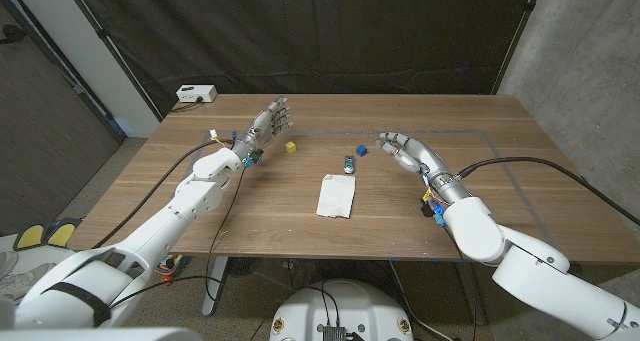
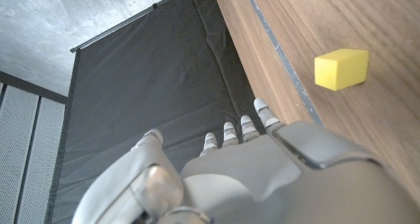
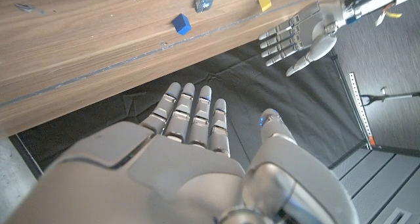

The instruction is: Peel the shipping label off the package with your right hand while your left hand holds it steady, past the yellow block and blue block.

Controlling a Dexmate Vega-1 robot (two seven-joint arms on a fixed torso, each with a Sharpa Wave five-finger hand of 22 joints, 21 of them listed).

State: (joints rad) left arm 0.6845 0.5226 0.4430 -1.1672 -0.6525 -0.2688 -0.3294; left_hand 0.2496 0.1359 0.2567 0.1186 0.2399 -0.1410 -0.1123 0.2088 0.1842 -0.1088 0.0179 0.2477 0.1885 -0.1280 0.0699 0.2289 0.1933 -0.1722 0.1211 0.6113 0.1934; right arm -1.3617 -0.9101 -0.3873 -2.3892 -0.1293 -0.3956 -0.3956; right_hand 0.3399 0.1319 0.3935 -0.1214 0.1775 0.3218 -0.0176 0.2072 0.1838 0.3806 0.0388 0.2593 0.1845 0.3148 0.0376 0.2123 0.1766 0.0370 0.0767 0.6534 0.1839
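Two hands up, both empty. Left hand (image 1: 266, 124) sits over the far left part of the table (image 1: 200, 216), fingers straight and apart, holding nothing. Right hand (image 1: 402, 149) is over the right side, fingers spread and pointing toward the middle, also holding nothing. Neither one touches the package.

Package (image 1: 336, 195): white, flat, lying near the table's middle, closer to the front edge, between the two arms and well apart from both hands. Can't make out the label on it from the head view.

Yellow block (image 1: 290, 147) lies just right of the left hand, beyond the package. Blue block (image 1: 362, 149) lies left of the right hand, also beyond the package. A small dark-and-blue object (image 1: 347, 165) sits between the blue block and the package, near the package's far edge; too small to identify.

Left wrist view: palm of the left hand (image 2: 262, 171), fingers straight, yellow block (image 2: 340, 68) on the wood nearby.

Right wrist view: right hand (image 3: 190, 152) with fingers extended side by side, blue block (image 3: 181, 23) and yellow block (image 3: 264, 1) on the table, left hand (image 3: 298, 37) open across from it.

White box (image 1: 194, 94) with a cable at the far left corner of the table.
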